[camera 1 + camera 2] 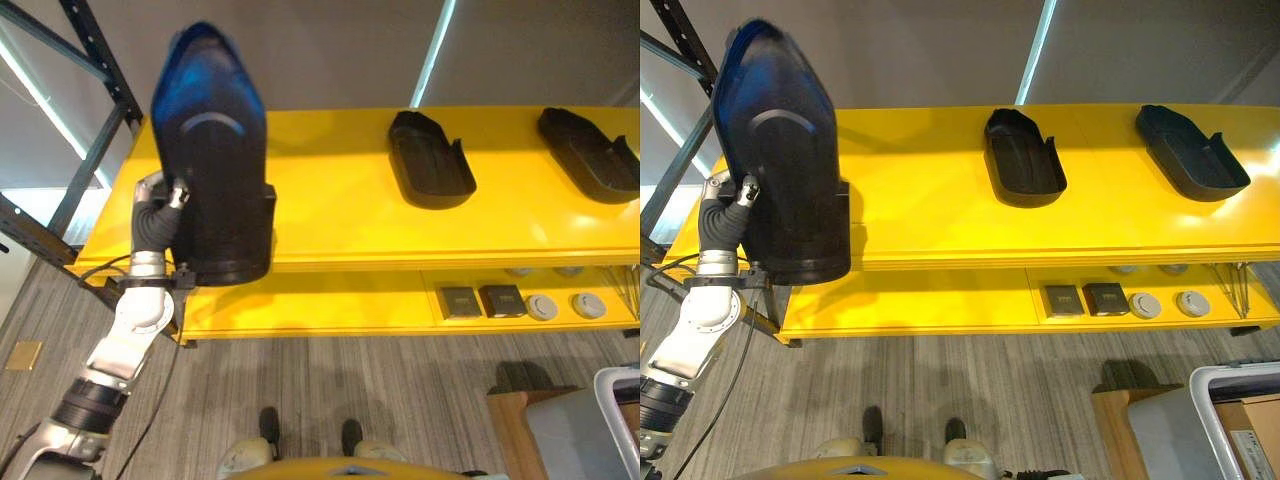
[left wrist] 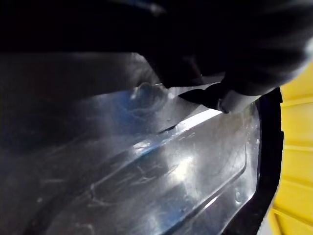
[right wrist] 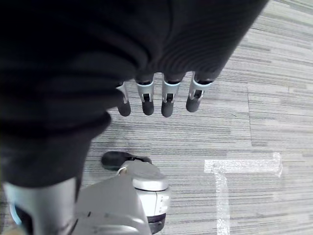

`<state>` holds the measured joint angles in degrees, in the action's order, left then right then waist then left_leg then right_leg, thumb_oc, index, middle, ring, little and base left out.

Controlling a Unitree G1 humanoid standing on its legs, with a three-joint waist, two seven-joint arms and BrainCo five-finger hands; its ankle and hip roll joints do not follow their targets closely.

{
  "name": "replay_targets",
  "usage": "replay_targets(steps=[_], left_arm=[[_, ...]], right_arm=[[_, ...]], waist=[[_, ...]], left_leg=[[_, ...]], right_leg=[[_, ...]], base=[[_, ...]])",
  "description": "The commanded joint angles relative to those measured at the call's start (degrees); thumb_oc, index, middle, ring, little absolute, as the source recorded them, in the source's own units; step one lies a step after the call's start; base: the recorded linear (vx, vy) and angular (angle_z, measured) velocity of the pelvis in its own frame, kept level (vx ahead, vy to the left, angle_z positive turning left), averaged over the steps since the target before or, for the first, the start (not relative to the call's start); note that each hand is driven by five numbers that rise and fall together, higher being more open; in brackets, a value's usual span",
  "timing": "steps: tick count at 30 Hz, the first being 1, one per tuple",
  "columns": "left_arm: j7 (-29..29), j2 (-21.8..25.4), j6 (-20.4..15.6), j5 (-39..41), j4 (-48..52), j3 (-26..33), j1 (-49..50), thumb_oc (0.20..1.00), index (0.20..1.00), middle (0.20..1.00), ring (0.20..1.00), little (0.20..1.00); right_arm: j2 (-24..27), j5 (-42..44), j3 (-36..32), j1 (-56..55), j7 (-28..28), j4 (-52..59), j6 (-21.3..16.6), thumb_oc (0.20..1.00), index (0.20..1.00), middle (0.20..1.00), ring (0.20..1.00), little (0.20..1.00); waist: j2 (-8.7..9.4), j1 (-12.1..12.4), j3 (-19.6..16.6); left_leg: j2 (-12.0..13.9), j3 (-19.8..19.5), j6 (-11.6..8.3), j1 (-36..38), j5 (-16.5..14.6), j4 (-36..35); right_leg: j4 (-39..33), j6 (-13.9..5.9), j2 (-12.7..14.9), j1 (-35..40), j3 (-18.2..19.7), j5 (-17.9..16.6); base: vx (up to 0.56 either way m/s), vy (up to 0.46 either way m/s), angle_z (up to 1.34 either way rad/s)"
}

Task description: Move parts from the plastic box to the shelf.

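Black moulded part (image 1: 212,160) held aloft over yellow shelf (image 1: 330,215) end; left hand (image 2: 230,95) grip visible, fingers closed on its side edge. Part best lowered flat, clear of two parts (image 1: 430,160) alongside. Right hand (image 3: 156,98) hung relaxed, empty.

The glossy black moulded plastic part (image 1: 215,160) I hold up takes a blue sheen on its rounded top. The bright yellow metal shelf (image 1: 330,215) carries two more matte black plastic shells (image 1: 430,160) (image 1: 590,152). On its lower level lie two dark square blocks (image 1: 481,300) and two pale grey round discs (image 1: 565,306). The floor (image 1: 400,385) is grey carpet in fine stripes. My right hand (image 3: 164,95) is silver with dark fingertips.
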<state>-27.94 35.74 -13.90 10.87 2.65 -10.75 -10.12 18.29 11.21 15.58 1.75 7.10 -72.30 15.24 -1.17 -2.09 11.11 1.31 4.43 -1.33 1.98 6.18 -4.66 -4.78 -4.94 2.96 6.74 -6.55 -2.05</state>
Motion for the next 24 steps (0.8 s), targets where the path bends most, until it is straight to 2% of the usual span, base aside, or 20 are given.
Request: replay_targets(steps=[1,3,5,8,9,11,13,17,20,24], left_arm=[[3.03,1.11,0.32,8.72,-1.14,4.12,-8.68,0.2,0.2,0.2,0.2,0.2],[5.03,1.53,1.32,12.54,-3.31,4.75,-10.22,0.2,0.2,0.2,0.2,0.2],[6.74,1.93,-0.26,13.83,-5.63,5.26,-11.82,0.2,0.2,0.2,0.2,0.2],[8.94,3.79,0.1,14.54,-8.63,6.35,-15.1,0.2,0.2,0.2,0.2,0.2],[12.15,5.66,1.06,18.98,-12.95,7.15,-19.56,0.2,0.2,0.2,0.2,0.2],[13.82,8.57,2.73,17.13,-18.97,6.48,-24.87,0.2,0.2,0.2,0.2,0.2],[15.54,11.76,4.63,19.94,-25.82,4.7,-29.59,0.2,0.2,0.2,0.2,0.2],[16.75,13.98,8.03,23.48,-34.38,3.62,-33.02,0.2,0.2,0.2,0.2,0.2],[16.55,15.84,8.13,21.69,-41.57,2.26,-35.62,0.2,0.2,0.2,0.2,0.2],[18.56,17.55,10.39,20.2,-47.74,-1.32,-39.6,0.2,0.2,0.2,0.2,0.2]], right_arm=[[1.47,5.08,1.02,3.05,-0.55,-0.52,1.41,1.0,1.0,1.0,1.0,1.0],[2.54,4.23,0.5,4.2,0.63,-0.07,1.82,1.0,1.0,1.0,1.0,1.0],[2.96,3.65,0.59,4.44,1.59,0.19,1.52,1.0,1.0,1.0,1.0,1.0],[3.4,5.59,0.88,4.81,2.36,1.07,2.28,1.0,1.0,1.0,1.0,1.0],[4.19,4.57,1.33,5.11,3.14,1.35,2.41,1.0,1.0,1.0,1.0,1.0],[5.12,2.2,1.7,5.19,4.04,1.26,2.38,1.0,1.0,1.0,1.0,1.0],[6.07,1.64,2.36,5.38,4.59,1.23,2.12,1.0,1.0,1.0,1.0,1.0],[6.9,1.16,2.57,5.56,5.13,1.15,2.28,1.0,1.0,1.0,1.0,1.0],[7.41,1.33,2.85,5.66,5.19,1.31,1.6,1.0,1.0,1.0,1.0,1.0],[7.77,2.71,4.07,7.09,4.69,2.02,1.51,1.0,1.0,1.0,1.0,1.0]], waist=[[-0.7,-0.51,2.92],[-1.19,-0.88,3.5],[-1.46,-1.48,4.04],[-1.73,-2.5,5.07],[-2.06,-3.63,6.1],[-2.44,-4.92,7.3],[-2.85,-5.95,8.48],[-3.37,-6.92,9.57],[-3.63,-7.67,10.71],[-3.58,-8.06,12.34]], left_leg=[[-3.01,1.8,2.35,0.52,-9.29,-0.07],[-2.81,2.11,1.95,-0.38,-8.79,-0.32],[-2.58,2.53,1.63,-0.99,-8.56,-0.34],[-1.94,3.38,1.18,-1.7,-8.21,-0.34],[-1.3,4.25,0.79,-2.37,-7.88,-0.34],[-0.64,5.11,0.39,-2.94,-7.62,-0.34],[-0.04,5.7,0.05,-3.24,-7.4,-0.34],[0.38,6.09,-0.27,-3.22,-7.23,-0.34],[0.55,6.29,-0.42,-3.66,-6.98,-0.34],[0.8,6.52,-0.54,-4.93,-6.62,-0.34]], right_leg=[[2.12,0.38,-1.3,-7.01,3.56,1.11],[1.92,0.56,-1.53,-7.66,3.89,1.24],[1.46,0.57,-1.66,-8.08,4.26,1.04],[1.16,0.77,-1.79,-8.7,5.1,0.91],[1.35,1.02,-1.78,-9.54,5.81,1.0],[1.51,0.93,-1.34,-10.44,6.54,0.85],[1.68,0.72,-0.65,-11.1,6.83,0.68],[1.93,0.66,-0.18,-11.44,6.97,0.83],[2.16,0.74,-0.22,-12.13,7.23,0.83],[1.99,0.91,-0.66,-13.39,7.75,0.53]], base=[[-0.01,-0.03,-0.02],[0.0,0.0,0.0],[0.01,-0.028,-0.05],[0.03,-0.022,-0.2],[0.01,0.019,-0.17],[0.01,0.021,-0.31],[0.01,0.026,-0.27],[0.04,0.032,-0.13],[0.01,0.015,-0.08],[-0.03,-0.01,-0.02]])
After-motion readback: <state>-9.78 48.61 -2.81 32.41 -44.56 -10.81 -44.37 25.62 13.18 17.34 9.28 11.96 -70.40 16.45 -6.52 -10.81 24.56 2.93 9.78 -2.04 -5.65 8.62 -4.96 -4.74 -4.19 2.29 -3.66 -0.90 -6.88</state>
